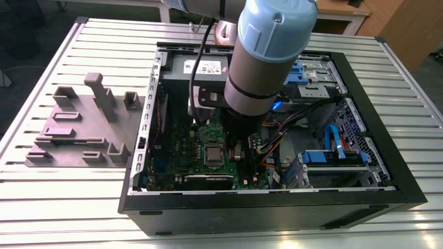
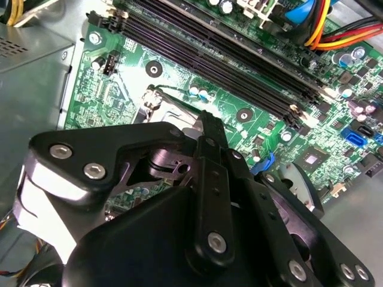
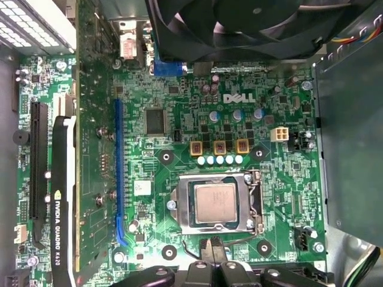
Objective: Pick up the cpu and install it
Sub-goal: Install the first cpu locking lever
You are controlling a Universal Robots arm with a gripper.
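**Tool.** The gripper (image 2: 206,122) is nearest the lens in the second wrist view. Its dark linkage is folded in and the fingers are drawn together, with nothing visible between them. In the first wrist view the fingertips (image 3: 207,249) stand just beside the socket frame (image 3: 179,206), close to the wire lever (image 3: 236,240). I cannot tell whether they touch it.

**Task item.** The cpu (image 3: 215,201) lies flat and square inside the socket frame on the green motherboard (image 3: 179,143), apart from the fingers. In the exterior view it sits at lower centre of the frame, just left of the arm (image 1: 266,62), inside the open computer case (image 1: 277,207).

**Assessment.** The chip appears seated, so the work in hand looks like securing or checking at the socket.

**How to do it well.**
- Keep the fingers closed and upright.
- Apply force only on the frame or lever, never on the chip's metal top.
- Move slowly, so that a skewed chip is not pressed down onto the contacts.
- Keep the wrist clear of the memory slots (image 2: 227,54) close by.
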